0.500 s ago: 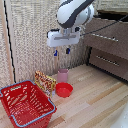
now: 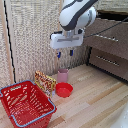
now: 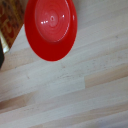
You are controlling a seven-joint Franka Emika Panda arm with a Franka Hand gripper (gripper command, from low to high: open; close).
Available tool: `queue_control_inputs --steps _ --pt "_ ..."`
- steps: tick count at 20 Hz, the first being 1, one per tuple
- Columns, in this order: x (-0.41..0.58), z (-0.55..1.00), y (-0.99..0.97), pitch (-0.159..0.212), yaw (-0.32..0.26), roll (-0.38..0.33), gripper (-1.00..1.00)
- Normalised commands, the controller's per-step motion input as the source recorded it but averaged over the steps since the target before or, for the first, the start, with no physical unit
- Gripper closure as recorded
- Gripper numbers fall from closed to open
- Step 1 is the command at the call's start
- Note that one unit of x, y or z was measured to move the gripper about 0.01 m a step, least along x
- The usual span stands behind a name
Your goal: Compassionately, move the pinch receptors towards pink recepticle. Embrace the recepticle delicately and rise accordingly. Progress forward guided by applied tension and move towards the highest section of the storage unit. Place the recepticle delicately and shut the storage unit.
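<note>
A home-like room, likely staged: light wooden floorboards beneath the pincer, a woven wall panel behind it, a dark wooden chest of drawers beside it (silver bar handles).

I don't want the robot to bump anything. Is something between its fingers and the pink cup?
Nothing visible blocks it. The gripper hangs in open air roughly above the red bowl, in front of the pink cup. The red bowl sits right beside the cup, and a patterned packet on the other side, so it is a tight spot.
</note>
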Motion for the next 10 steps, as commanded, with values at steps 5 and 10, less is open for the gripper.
queue_control_inputs --steps 5,10 --pt "-0.051 -0.31 -0.72 -0.001 -0.108 0.017 -1.0" --pt "0.121 -0.3 -0.17 -0.007 -0.033 0.0 -1.0"
